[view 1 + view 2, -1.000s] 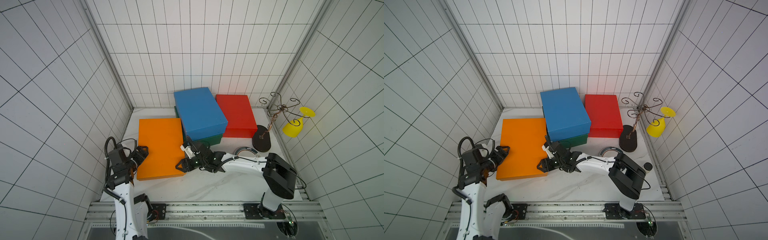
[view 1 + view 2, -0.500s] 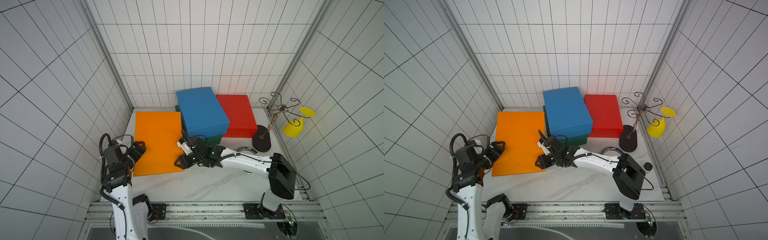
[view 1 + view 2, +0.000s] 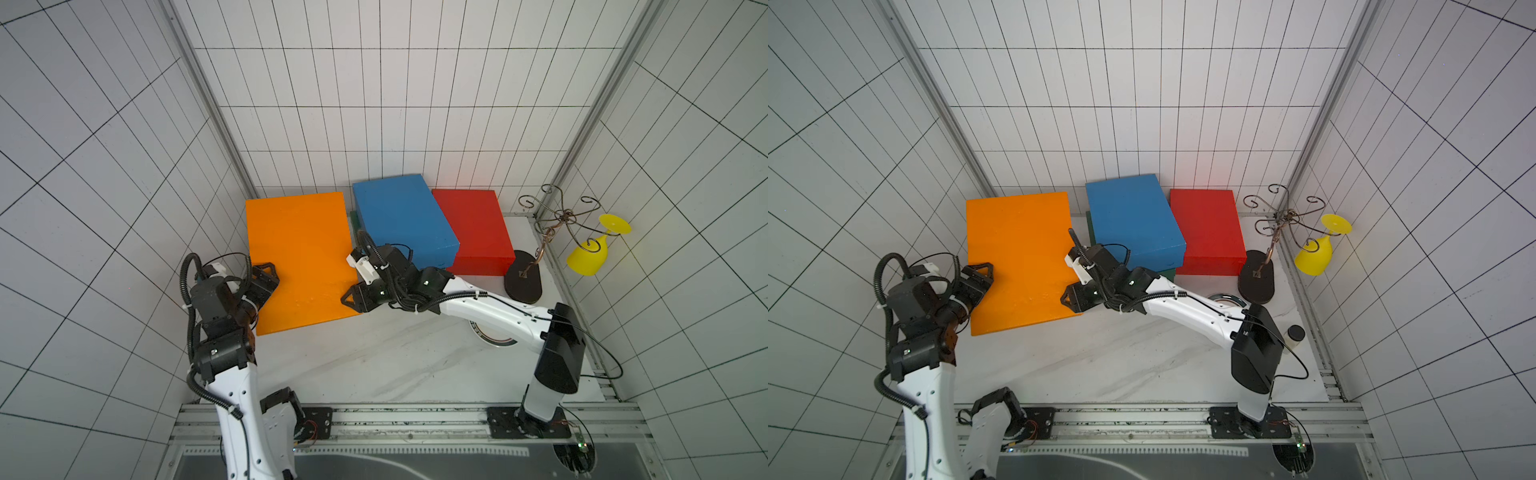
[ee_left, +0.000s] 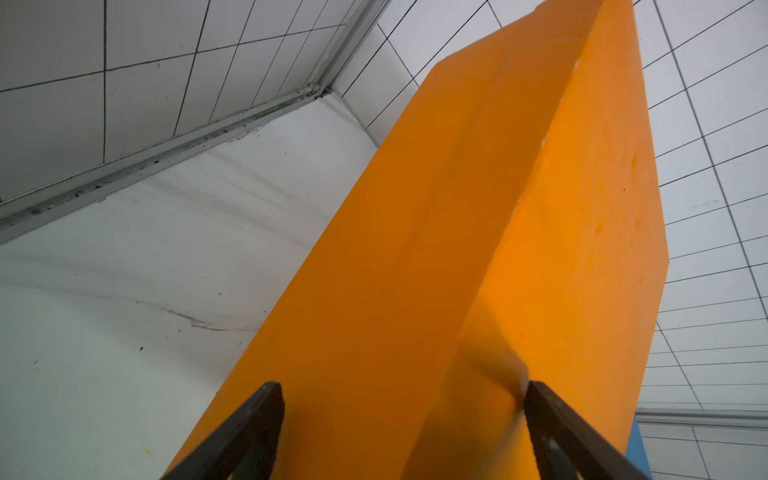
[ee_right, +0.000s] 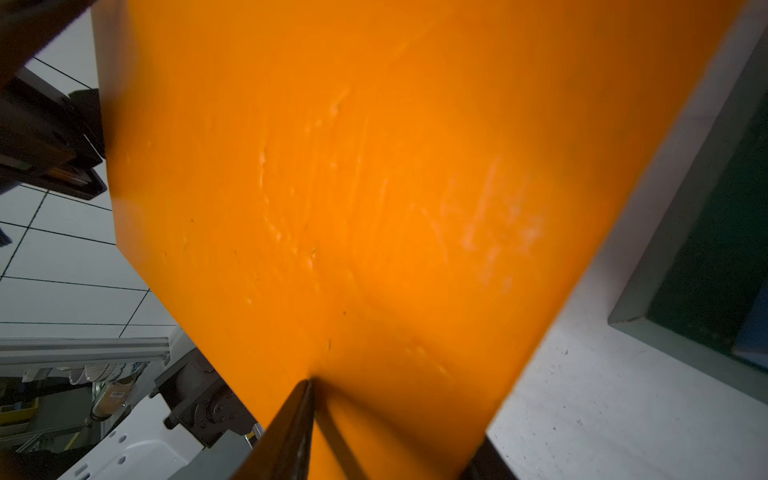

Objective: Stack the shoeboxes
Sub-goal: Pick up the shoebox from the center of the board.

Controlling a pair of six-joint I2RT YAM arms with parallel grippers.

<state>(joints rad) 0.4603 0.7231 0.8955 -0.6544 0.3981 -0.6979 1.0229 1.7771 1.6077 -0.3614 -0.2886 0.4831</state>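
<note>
On the white table, the orange box is the biggest shape in both top views. It is raised off the surface at the left, just beside the stack. There the blue box sits on the dark green box, of which only slivers show. The red box lies on the table just right of them. The left gripper is at the orange box's left wall, jaws spread wide, one finger over the lid and one in front of the side wall. The right gripper pinches its right edge, jaws about half apart. Its lower finger is mostly hidden, so that grip is probable, not certain. A wire stand holds a yellow glass.
</note>
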